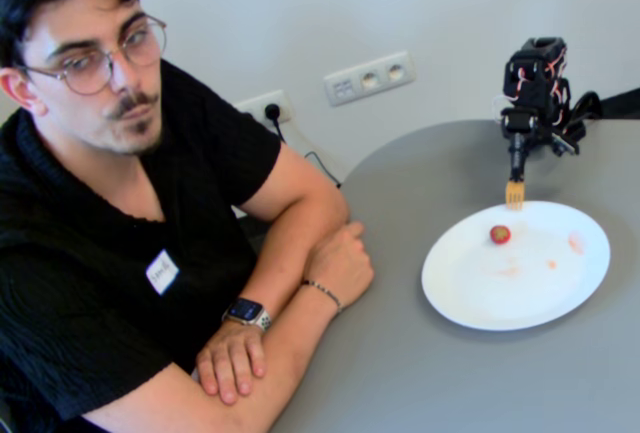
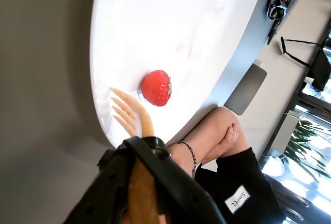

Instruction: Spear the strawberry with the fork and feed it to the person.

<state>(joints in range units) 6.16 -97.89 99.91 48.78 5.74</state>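
On the grey table [image 1: 420, 373] in front of you sits a white plate [image 1: 500, 298], and the strawberry [image 1: 500, 235] lies on it near the rim at about 11 o'clock of the plate in the fixed view. Your fork [image 1: 514, 194] hangs tines-down at the plate's 12 o'clock edge, just beside the berry but apart from it; the wrist view shows the tines [image 2: 125, 113] over the plate's rim with a sliver of white between them and the fruit (faint pink-orange smears mark the plate's middle). You can tell from the wrist view that the gripper [image 1: 517, 158] is closed, since its black fingers hold the fork's handle. At 9 o'clock of the plate, the person [image 1: 110, 203] leans on the table with forearms crossed, lips pursed, wearing a wristwatch [image 1: 247, 311].
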